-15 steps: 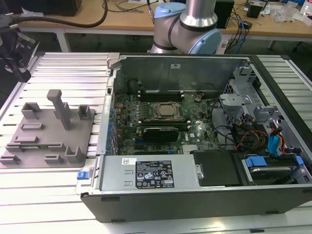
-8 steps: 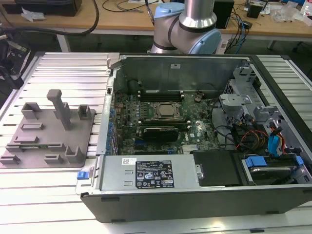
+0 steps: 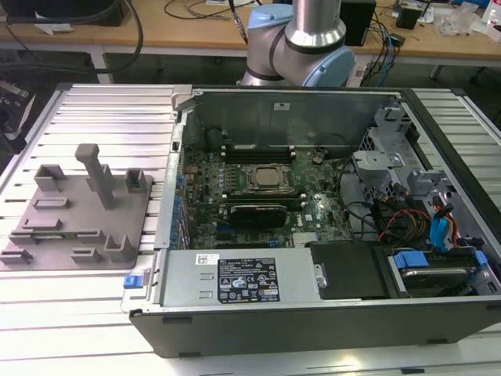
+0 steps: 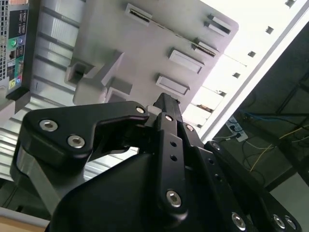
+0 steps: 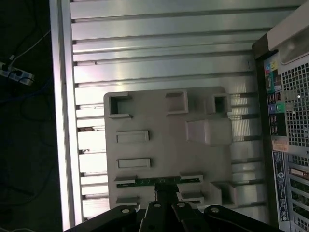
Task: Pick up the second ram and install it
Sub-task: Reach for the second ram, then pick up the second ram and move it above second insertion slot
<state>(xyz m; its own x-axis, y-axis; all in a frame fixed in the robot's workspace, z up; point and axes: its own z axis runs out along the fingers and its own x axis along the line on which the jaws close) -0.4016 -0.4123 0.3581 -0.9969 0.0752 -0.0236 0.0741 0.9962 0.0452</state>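
Fingers (image 5: pixel 161 198) of the single gripper (image 5: pixel 166 189) sit closed together, holding nothing, above the one grey fixture tray (image 5: pixel 164 145), where the second ram (image 5: pixel 145 181), one green stick, lies slotted, beside one open computer case (image 3: pixel 313 196).

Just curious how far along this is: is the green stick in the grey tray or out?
In: the second ram sits in a slot of the grey tray, gripper well above it.

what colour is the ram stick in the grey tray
Green, a thin edge-on strip; the ram stick shows best in the first wrist view.
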